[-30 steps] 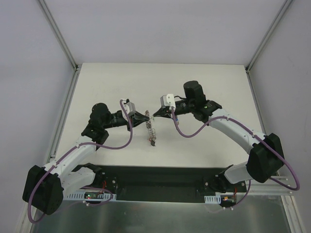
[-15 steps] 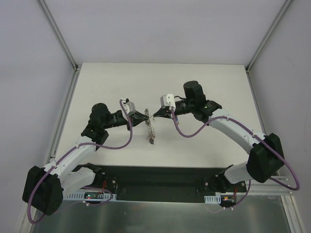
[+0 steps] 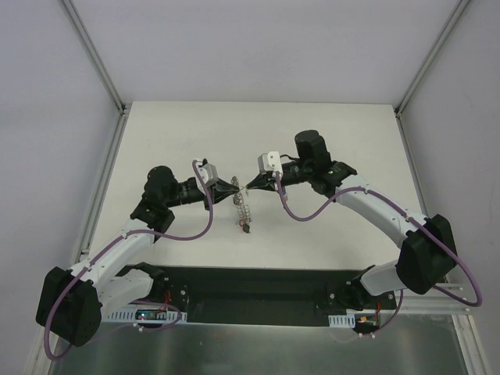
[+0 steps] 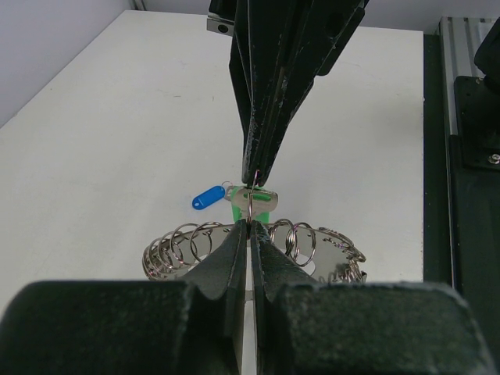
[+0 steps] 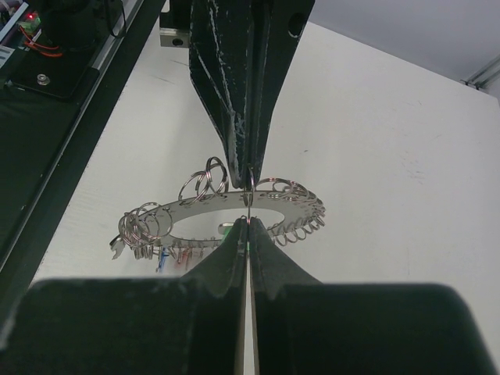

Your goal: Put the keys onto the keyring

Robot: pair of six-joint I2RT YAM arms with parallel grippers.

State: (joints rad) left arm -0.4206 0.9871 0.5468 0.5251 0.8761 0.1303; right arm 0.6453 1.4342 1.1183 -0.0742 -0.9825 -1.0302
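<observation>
Mid-frame in the top view, the left gripper and right gripper meet tip to tip, both pinched shut. The left clamps the rim of the keyring; the right nips the green-tagged key just above it, with the blue-tagged key left of centre

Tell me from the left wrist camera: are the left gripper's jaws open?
No, the left gripper is closed tip to tip with no gap showing, close by the keyring.

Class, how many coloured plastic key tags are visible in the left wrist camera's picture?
2. The blue tag sits just above the keyring, left of centre; the green tag is immediately right of it, partly covered. Others may be hidden behind the ring.
</observation>
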